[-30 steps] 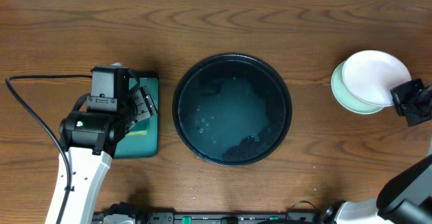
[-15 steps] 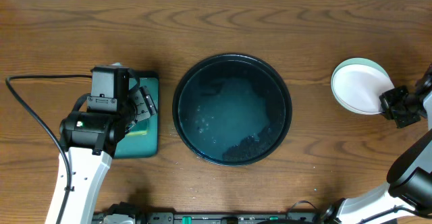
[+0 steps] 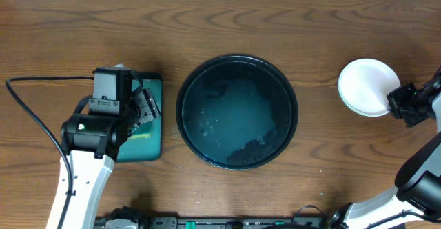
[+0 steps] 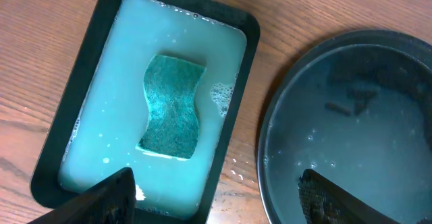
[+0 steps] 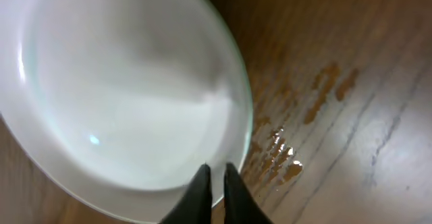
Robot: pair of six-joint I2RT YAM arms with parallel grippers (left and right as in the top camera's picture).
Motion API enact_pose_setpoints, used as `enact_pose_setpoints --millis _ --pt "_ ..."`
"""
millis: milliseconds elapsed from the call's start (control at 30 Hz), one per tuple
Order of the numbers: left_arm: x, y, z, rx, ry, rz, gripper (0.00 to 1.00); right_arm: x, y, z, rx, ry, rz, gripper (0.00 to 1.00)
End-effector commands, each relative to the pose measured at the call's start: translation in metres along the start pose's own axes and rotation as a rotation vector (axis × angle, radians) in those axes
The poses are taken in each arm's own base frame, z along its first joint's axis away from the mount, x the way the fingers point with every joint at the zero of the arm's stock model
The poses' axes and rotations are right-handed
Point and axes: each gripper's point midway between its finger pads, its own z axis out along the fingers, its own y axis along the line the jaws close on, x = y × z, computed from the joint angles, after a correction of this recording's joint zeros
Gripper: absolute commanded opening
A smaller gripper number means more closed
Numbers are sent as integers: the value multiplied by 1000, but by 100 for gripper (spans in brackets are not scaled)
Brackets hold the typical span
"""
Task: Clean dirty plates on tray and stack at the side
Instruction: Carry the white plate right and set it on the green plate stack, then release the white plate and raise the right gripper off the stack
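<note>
At 9 o'clock: left gripper (image 3: 143, 108) spread wide, holding nothing, above dark green tray (image 4: 246, 35) of milky water, teal sponge (image 4: 172, 107) afloat inside. Centre: black tray (image 3: 238, 58), wet film and suds in it. At 3 o'clock, well apart: plates (image 3: 365, 84) stacked on table (image 3: 207, 22), white on top. Right gripper (image 5: 214, 173) pinched on top rim, 4 o'clock edge. Water drops (image 5: 280, 153) just beside.

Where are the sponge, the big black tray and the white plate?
sponge (image 4: 172, 108): left wrist view, middle of its top face.
black tray (image 3: 238, 112): overhead view, bare wet floor.
white plate (image 3: 365, 85): overhead view, centre of its hollow.
</note>
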Motion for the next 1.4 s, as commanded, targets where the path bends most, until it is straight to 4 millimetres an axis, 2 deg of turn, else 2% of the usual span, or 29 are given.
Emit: enact_pose_setpoints --millis 0,233,367,467,600,767,900,1067,1200,1367 --pt "1 -1 1 -2 4 10 78 -7 21 -12 -83 -12 -109 2" --pt "-5 -2 0 4 -19 31 78 2 64 -27 -194 -7 -326 1" --pt "-21 -4 -14 11 -89 28 78 10 93 -53 -233 -63 -468 3" --pt "-36 -4 -34 11 -160 27 78 20 117 -81 -274 -133 -611 5" --pt "-51 -7 -72 46 -256 53 78 48 149 -128 -330 -252 -838 13" --pt "-55 -2 -125 82 -366 38 78 86 173 -184 -358 -400 -1025 25" --pt "-41 9 -165 119 -448 32 78 116 183 -223 -392 -499 -1121 33" --pt "-7 29 -202 143 -527 56 78 146 181 -259 -457 -558 -1173 43" --pt "25 47 -219 152 -553 55 78 155 176 -270 -474 -571 -1183 47" --pt "54 61 -218 136 -515 61 78 158 172 -266 -461 -546 -1183 49"
